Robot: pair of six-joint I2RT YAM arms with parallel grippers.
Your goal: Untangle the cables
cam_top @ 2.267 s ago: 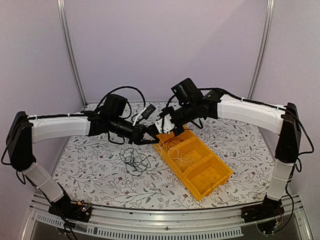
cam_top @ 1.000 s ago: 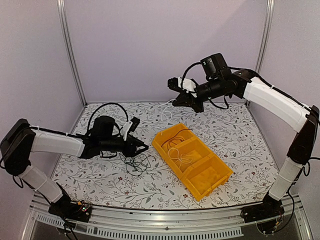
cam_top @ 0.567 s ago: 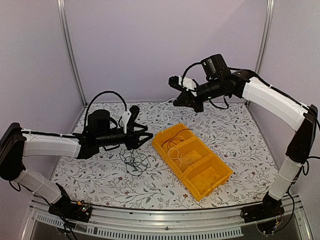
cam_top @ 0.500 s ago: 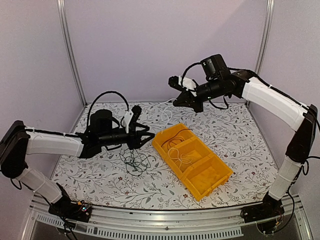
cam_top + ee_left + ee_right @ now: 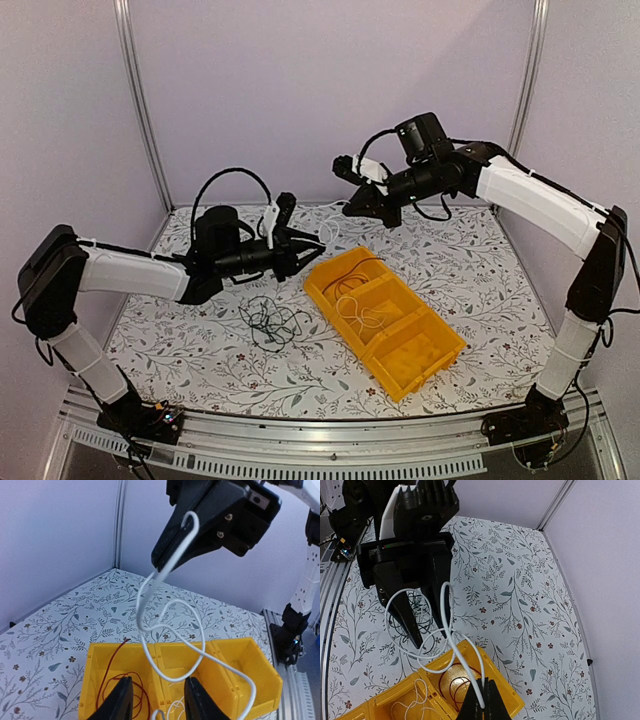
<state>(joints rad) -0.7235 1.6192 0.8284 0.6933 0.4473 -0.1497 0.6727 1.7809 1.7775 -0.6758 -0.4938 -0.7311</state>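
My right gripper is raised above the far table, shut on a white cable that hangs from it in loose loops. My left gripper is open just below, and the loops dangle between and around its fingers without being pinched. A black tangle of cables lies on the table left of the yellow bin. A reddish-brown cable is coiled in the bin's far compartment. Another white cable sits in the middle one.
The bin has three compartments and stands at an angle right of centre on the flower-patterned table. Its near compartment looks bare. Purple walls with metal posts close in the back and sides.
My left arm rose from beside the black tangle and moved toward the far side, up to the hanging white cable; its jaws stand open. The right gripper has shut on the cable and has moved up and to the right.
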